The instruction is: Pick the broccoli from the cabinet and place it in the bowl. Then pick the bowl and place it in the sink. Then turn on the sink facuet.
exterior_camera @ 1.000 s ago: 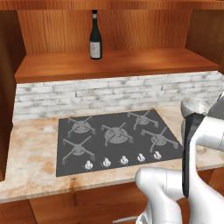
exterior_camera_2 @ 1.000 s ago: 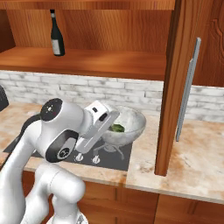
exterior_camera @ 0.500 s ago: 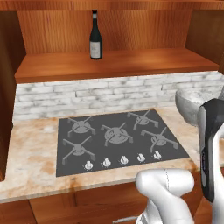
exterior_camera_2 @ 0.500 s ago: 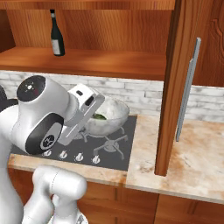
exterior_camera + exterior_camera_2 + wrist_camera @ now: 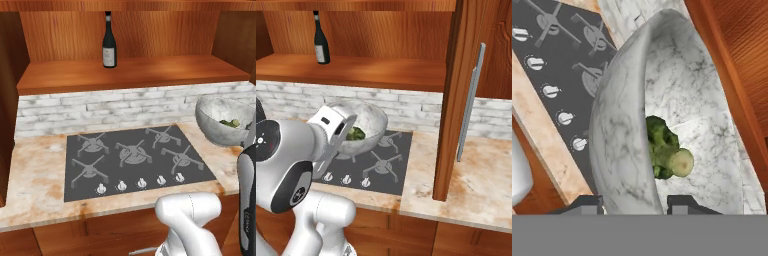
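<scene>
The gripper (image 5: 632, 202) clamps the near rim of the bowl (image 5: 619, 130), one finger inside and one outside the wall. The broccoli (image 5: 662, 150) lies inside the bowl, which is held up above the right end of the hob (image 5: 135, 160). A wine bottle (image 5: 109, 42) stands on the cabinet (image 5: 130, 72) shelf behind.

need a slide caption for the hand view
Gripper shut on the rim of the marbled bowl, broccoli inside, carried above the stove.

Mottled stone-like bowl (image 5: 622, 125), grained wooden cabinet (image 5: 135, 72)
</scene>
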